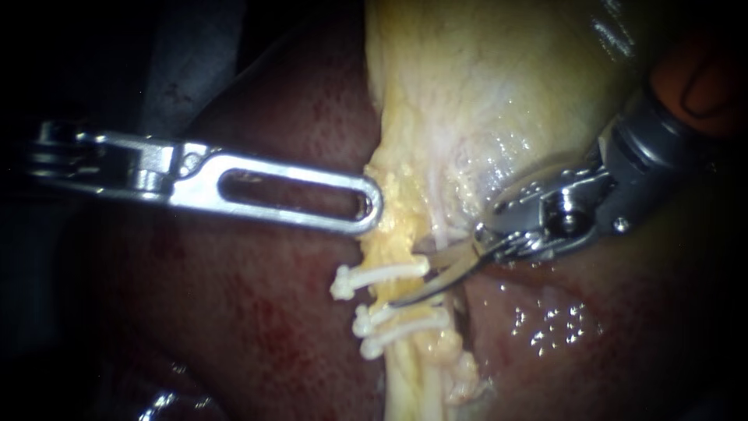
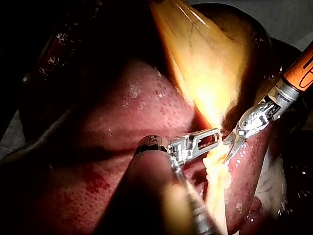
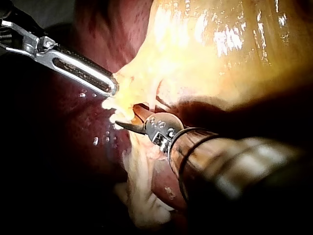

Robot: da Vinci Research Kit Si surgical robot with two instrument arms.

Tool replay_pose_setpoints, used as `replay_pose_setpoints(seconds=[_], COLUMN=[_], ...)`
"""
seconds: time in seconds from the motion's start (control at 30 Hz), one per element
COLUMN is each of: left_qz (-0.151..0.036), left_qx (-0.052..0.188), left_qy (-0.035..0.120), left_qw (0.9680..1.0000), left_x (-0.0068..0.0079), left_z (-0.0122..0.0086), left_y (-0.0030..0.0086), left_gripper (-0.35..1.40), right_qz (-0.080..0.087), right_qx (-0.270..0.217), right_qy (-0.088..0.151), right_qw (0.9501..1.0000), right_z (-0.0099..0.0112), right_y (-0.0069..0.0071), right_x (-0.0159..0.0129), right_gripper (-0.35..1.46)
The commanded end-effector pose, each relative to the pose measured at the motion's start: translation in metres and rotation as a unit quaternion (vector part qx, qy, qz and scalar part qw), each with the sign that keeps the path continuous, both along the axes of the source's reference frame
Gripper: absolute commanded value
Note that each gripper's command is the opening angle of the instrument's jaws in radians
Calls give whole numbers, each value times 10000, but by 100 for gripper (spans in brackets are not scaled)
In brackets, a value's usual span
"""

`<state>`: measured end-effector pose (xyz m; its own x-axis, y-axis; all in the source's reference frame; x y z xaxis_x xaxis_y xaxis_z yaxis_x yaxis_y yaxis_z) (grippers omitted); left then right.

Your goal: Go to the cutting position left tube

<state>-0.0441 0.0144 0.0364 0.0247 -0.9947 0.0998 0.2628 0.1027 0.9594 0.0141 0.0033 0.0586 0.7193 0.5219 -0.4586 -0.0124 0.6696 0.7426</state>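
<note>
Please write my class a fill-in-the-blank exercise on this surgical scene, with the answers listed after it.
1. ___ white clips cross the tube.
2. The right instrument's jaws are ___.
3. Its tips lie between one clip and ___ others.
4. The dark red tissue beside the tube is the ___.
Answers: three; open; two; liver.
</note>
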Motion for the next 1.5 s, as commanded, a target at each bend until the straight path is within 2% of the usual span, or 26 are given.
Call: replay_pose_setpoints(seconds=[0.03, 0.3, 0.47, 0.73, 1.03, 1.5], left_qz=[0, -5, -7, -9, -10, -12], left_qx=[1, 1, 0, -1, -1, -2], left_qy=[1, 4, 6, 8, 8, 10], left_qw=[10000, 10000, 10000, 10000, 10000, 10000], left_x=[0, -2, -3, -3, -4, -4], left_z=[0, 0, 1, 1, 1, 1], left_y=[0, 0, 0, 0, 0, 0], left_gripper=[-35, -35, -35, -35, -35, -35], right_qz=[6, 27, 173, 287, 350, 425], right_qx=[-4, -41, 16, 94, 179, 264], right_qy=[11, 29, 275, 350, 291, 309], right_qw=[10000, 10000, 9995, 9989, 9988, 9983], right_z=[1, 8, 12, 16, 21, 21], right_y=[-1, -9, -10, -14, -20, -18], right_x=[1, 9, 15, 21, 22, 22], right_gripper=[63, 65, 62, 58, 56, 55])
